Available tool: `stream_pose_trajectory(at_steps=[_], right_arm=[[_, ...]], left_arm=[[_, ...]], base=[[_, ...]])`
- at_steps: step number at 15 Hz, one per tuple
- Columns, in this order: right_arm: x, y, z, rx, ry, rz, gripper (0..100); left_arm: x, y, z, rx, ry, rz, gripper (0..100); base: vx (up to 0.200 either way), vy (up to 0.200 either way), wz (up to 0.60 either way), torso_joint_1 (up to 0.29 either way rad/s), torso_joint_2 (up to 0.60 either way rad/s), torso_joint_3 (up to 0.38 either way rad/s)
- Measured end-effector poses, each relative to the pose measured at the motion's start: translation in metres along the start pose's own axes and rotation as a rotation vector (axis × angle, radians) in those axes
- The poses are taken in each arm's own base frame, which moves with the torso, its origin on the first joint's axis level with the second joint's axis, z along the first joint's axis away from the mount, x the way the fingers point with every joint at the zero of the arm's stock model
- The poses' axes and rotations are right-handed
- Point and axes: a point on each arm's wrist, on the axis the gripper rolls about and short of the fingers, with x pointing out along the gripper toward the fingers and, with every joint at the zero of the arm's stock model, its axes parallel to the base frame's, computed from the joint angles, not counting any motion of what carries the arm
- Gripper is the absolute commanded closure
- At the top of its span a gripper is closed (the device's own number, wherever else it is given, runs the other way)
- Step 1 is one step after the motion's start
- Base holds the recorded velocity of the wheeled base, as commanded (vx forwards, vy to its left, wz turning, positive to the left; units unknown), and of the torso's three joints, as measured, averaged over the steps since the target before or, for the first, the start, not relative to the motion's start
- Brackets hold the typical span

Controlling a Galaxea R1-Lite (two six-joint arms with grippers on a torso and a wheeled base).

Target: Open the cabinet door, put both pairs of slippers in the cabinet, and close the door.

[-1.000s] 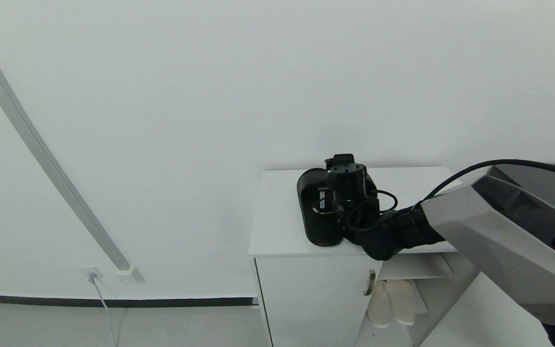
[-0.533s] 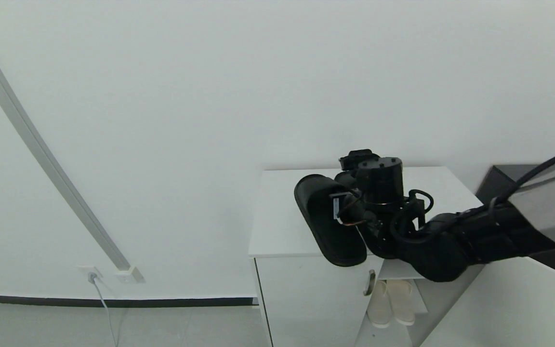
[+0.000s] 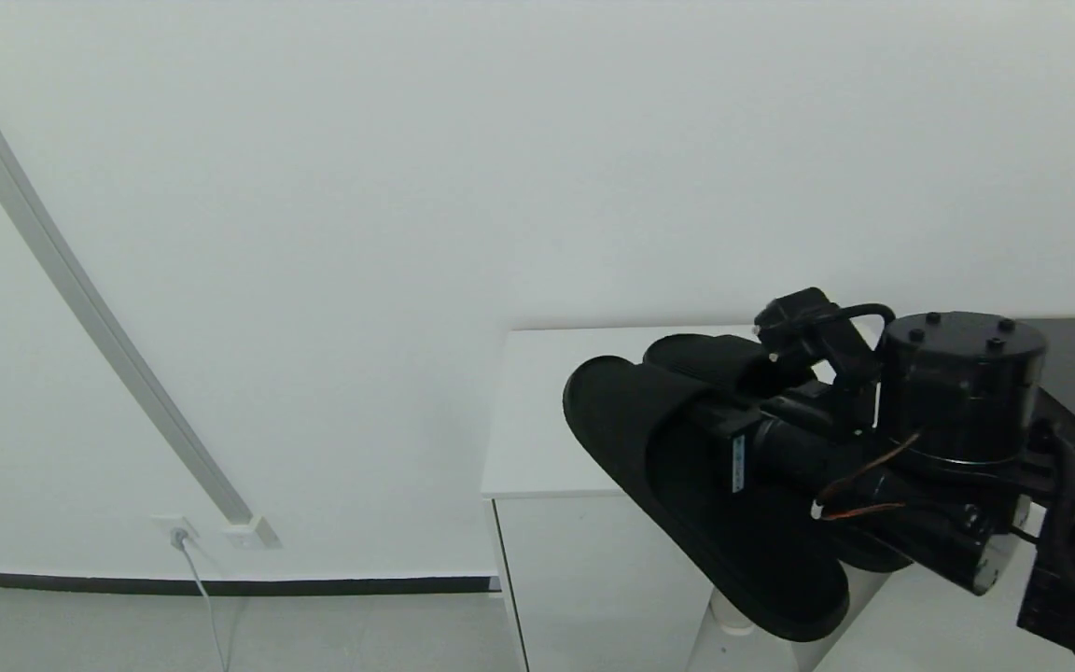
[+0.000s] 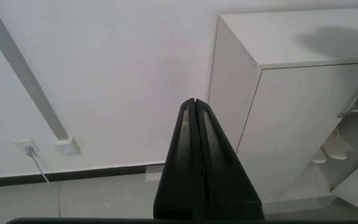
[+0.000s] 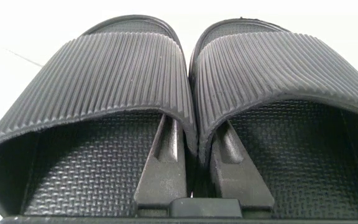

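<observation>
A pair of black ribbed slippers (image 3: pixel 687 467) hangs in the air in front of the white cabinet (image 3: pixel 547 420), held side by side. My right gripper (image 3: pixel 752 420) is shut on them, one finger inside each slipper (image 5: pixel 129 81), pinching their touching inner sides between the fingers (image 5: pixel 166 162). My left gripper (image 4: pixel 195 124) is shut and holds nothing, out to the left of the cabinet (image 4: pixel 291 37) and above the floor. The cabinet's left door (image 4: pixel 297 124) is shut. The right half stands open, with a pair of white slippers (image 4: pixel 333 144) on a lower shelf.
A wall socket with a cable (image 3: pixel 178 537) and a slanted grey conduit (image 3: pixel 80 289) are on the wall left of the cabinet. A grey floor (image 3: pixel 220 635) lies between the wall and the cabinet's left side.
My right arm has lifted the black slippers off the cabinet top and drawn them toward the camera and to the right.
</observation>
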Motion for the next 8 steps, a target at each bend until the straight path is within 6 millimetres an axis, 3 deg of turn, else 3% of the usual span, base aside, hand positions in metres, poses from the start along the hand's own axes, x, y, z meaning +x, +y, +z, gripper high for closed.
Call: stream_pose_trajectory(at_steps=[3,8], right_arm=[[-0.007,-0.005,0.005,-0.092,-0.191,0.116,100],[-0.003,-0.018,-0.012,-0.123,-0.157,0.124,100]], left_arm=[[0.0,0.0,0.0,0.0,0.0,0.0,100],[0.0,0.0,0.0,0.0,0.0,0.0,100]], base=[[0.0,0.0,0.0,0.0,0.0,0.0],[0.0,0.0,0.0,0.0,0.0,0.0]])
